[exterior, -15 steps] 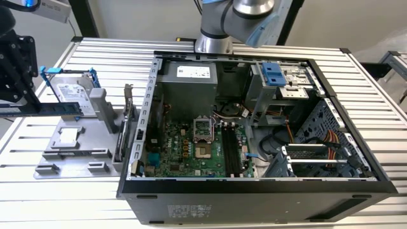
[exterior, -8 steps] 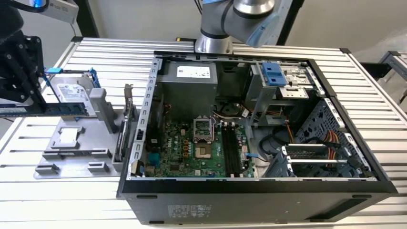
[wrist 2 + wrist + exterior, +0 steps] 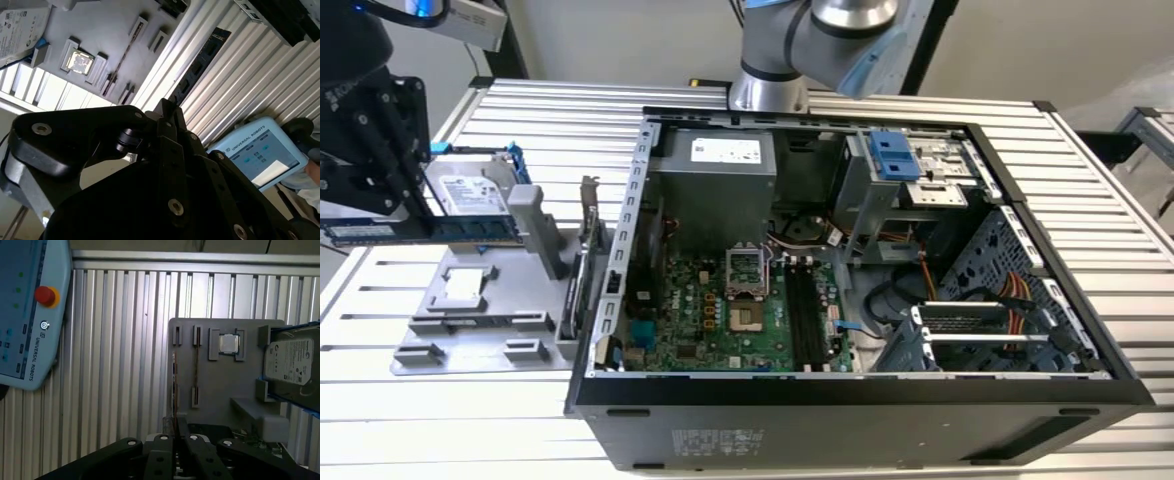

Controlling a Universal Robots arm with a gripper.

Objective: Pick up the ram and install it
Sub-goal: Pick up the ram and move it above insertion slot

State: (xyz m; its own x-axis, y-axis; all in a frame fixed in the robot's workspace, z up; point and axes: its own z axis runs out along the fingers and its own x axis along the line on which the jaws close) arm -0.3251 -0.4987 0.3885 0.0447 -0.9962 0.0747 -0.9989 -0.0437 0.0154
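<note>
Aluminium, ribbed and silver: table (image 3: pixel 560 110) carrying all items.

Steel, black outside and grey inside: open computer case (image 3: pixel 854 430), well apart from the gripper, with a green motherboard (image 3: pixel 707 320) flat on its floor.

Plastic, matt grey, flat with raised slotted blocks: fixture plate (image 3: pixel 480 340), just beyond the gripper's fingertips.

Plastic, light blue, rounded corners: pendant (image 3: pixel 25 325), off to one side of the gripper, with a red button (image 3: pixel 47 296) in the first wrist view and its screen face in the second wrist view.

Metal, black, bolted linkages: gripper (image 3: pixel 384 218), fingers closed on the ram.

Metal, silver, boxy, in a blue frame: hard drive (image 3: pixel 464 190), close beside the gripper.

Circuit board, thin, long and narrow: ram (image 3: pixel 454 228), clamped near its middle and reaching out from the fingertips over the fixture plate. The exterior view shows it bluish-green and level; the first wrist view shows it edge-on as a fine line (image 3: pixel 174 385); the second wrist view shows its flat face with dark rectangular chips (image 3: pixel 202 62).

Metal, square, shiny: processor (image 3: pixel 229 343), seated in the plate.
</note>
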